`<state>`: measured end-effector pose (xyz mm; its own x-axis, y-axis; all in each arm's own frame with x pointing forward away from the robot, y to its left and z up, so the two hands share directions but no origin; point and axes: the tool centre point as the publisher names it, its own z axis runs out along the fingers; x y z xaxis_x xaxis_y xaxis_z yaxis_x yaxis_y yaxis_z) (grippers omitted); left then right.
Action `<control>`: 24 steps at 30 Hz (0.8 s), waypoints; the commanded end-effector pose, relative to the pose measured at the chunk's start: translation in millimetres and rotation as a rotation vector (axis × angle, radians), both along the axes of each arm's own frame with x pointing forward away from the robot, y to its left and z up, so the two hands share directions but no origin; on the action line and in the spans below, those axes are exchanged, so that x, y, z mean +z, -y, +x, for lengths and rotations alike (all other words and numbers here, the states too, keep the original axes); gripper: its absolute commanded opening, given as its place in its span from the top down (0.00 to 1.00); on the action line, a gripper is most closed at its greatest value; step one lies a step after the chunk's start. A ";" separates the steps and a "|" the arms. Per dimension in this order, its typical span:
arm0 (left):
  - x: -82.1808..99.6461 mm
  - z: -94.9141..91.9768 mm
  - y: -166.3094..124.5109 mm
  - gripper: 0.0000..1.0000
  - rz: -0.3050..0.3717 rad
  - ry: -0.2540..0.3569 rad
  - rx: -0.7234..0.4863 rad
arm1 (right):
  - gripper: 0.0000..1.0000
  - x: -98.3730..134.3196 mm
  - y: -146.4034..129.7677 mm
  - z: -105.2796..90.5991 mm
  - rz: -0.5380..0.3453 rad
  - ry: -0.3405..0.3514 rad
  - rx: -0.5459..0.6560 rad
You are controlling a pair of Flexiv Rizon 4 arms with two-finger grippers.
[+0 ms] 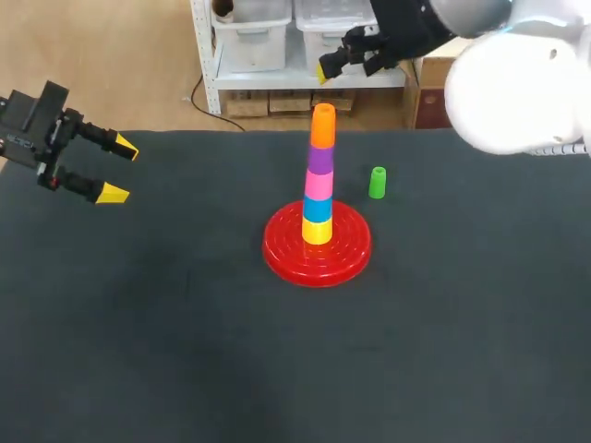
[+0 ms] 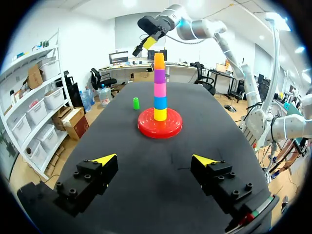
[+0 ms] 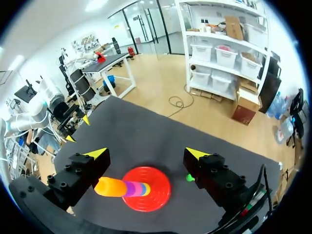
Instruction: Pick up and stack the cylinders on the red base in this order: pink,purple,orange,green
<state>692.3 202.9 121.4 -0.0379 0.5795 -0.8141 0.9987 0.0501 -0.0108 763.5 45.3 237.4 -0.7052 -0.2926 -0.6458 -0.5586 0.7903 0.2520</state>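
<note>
The red base (image 1: 277, 249) stands mid-table and carries a tower of yellow, blue, pink (image 1: 318, 185), purple (image 1: 319, 159) and orange (image 1: 322, 127) cylinders. The green cylinder (image 1: 377, 182) stands alone on the mat just right of the tower. My right gripper (image 1: 343, 57) hangs open high above the tower, holding nothing; its wrist view looks down on the orange top (image 3: 109, 187), the base (image 3: 156, 197) and the green cylinder (image 3: 189, 178). My left gripper (image 1: 115, 169) is open and empty at the table's far left, facing the tower (image 2: 159, 87) and the green cylinder (image 2: 136, 103).
The dark mat (image 1: 185, 351) covers the whole table. Nothing else lies on it besides the base, the tower and the green cylinder.
</note>
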 end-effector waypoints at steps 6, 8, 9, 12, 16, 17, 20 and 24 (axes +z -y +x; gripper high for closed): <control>-0.7 -0.3 -0.9 0.00 -0.002 0.003 -0.001 | 0.00 -46.5 24.1 -8.0 -0.190 -0.132 -0.107; -0.7 -0.3 -0.9 0.00 -0.002 0.003 -0.001 | 0.00 -64.6 27.8 -6.7 -0.217 -0.173 -0.111; -0.7 -0.3 -0.9 0.00 -0.002 0.003 -0.001 | 0.00 -72.9 30.1 -5.7 -0.232 -0.199 -0.114; -0.7 -0.3 -0.9 0.00 -0.002 0.003 -0.001 | 0.00 -97.4 36.0 -1.2 -0.274 -0.263 -0.112; -0.7 -0.3 -0.9 0.00 -0.002 0.003 -0.001 | 0.00 -131.7 47.2 5.0 -0.297 -0.358 -0.120; -0.7 -0.3 -0.9 0.00 -0.002 0.003 -0.001 | 0.00 -138.5 50.5 7.0 -0.305 -0.377 -0.119; -0.7 -0.3 -0.9 0.00 -0.002 0.003 -0.001 | 0.00 -157.5 55.8 12.3 -0.346 -0.447 -0.083; -0.7 -0.3 -0.9 0.00 -0.002 0.003 -0.001 | 0.00 -175.1 63.6 17.3 -0.400 -0.503 -0.060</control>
